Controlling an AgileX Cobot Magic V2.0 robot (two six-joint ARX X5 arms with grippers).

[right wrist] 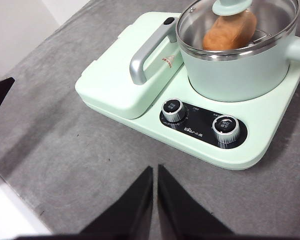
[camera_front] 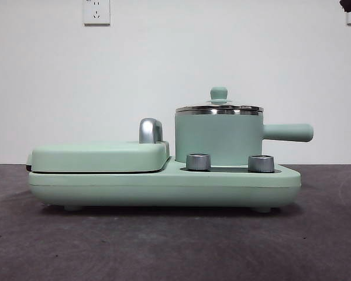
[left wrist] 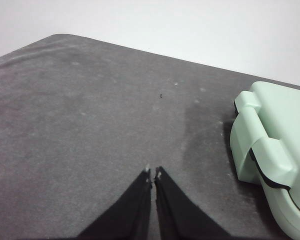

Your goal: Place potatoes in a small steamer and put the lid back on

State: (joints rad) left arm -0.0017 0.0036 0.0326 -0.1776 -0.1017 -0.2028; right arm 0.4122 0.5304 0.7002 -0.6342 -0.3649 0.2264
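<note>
Lid (right wrist: 240,20) on steamer (camera_front: 218,139) w/ potato (right wrist: 229,31) inside; griddle (camera_front: 99,157) beside; both end effectors closed, empty.

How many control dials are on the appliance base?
2. Both sit on the base's front panel below the steamer: one dial nearer the griddle cover, the other beside it.

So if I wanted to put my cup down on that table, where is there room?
In front of the green cooker, the grey table is bare beside the right fingers. More bare cloth lies by the cooker's hinged end, around the left fingers. The cooker itself is crowded: griddle, dials, lidded steamer.
</note>
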